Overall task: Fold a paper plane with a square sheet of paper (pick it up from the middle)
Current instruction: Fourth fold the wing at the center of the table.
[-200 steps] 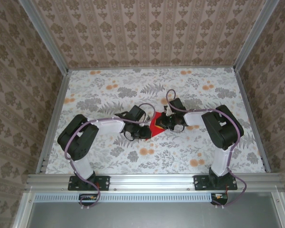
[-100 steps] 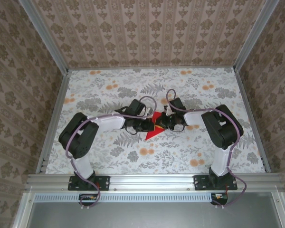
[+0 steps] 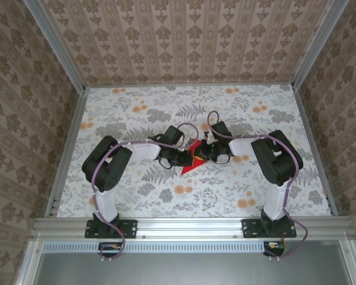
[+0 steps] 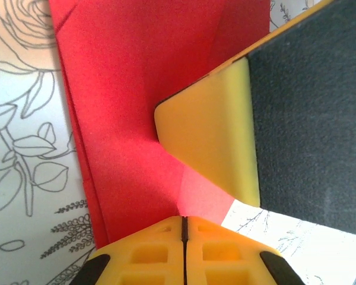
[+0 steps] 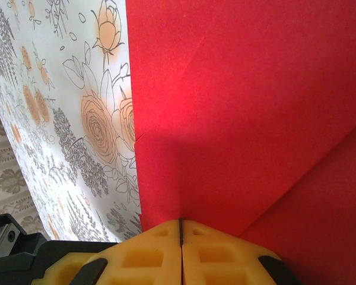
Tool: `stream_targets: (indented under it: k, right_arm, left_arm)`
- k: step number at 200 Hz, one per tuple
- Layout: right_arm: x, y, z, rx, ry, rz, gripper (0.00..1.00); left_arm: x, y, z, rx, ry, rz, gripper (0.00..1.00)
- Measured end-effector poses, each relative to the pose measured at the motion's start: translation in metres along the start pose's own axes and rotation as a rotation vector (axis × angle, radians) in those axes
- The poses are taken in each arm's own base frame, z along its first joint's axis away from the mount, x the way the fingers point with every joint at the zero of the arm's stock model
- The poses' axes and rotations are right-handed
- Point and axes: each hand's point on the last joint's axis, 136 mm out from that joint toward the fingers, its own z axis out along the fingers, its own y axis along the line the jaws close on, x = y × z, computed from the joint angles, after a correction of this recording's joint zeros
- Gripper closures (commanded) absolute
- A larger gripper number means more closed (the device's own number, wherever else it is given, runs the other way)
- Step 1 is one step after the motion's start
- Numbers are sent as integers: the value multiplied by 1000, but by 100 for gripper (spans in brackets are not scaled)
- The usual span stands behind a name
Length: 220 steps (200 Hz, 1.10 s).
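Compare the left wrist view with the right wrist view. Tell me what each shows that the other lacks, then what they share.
Left wrist: the right arm's yellow finger lies across the paper, and the left gripper is shut on it. Right wrist: a strip of wallpaper and the right gripper shut on the paper's edge. Both: creased red paper over floral cloth.

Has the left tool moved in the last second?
Yes. The left tool has shifted away from the near rail, toward the far wall, pinching the red paper.
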Motion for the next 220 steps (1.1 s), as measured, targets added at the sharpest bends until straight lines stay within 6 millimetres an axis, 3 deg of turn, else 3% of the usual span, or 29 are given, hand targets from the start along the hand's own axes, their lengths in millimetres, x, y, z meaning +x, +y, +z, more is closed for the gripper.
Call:
stream_targets:
  k: [71, 220]
  right_arm:
    - [0, -1, 0, 18, 16, 12, 93]
    - [1, -2, 0, 25, 22, 5, 93]
  left_arm:
    - [19, 10, -14, 49, 16, 59, 94]
    - [47, 11, -22, 32, 67, 170, 94]
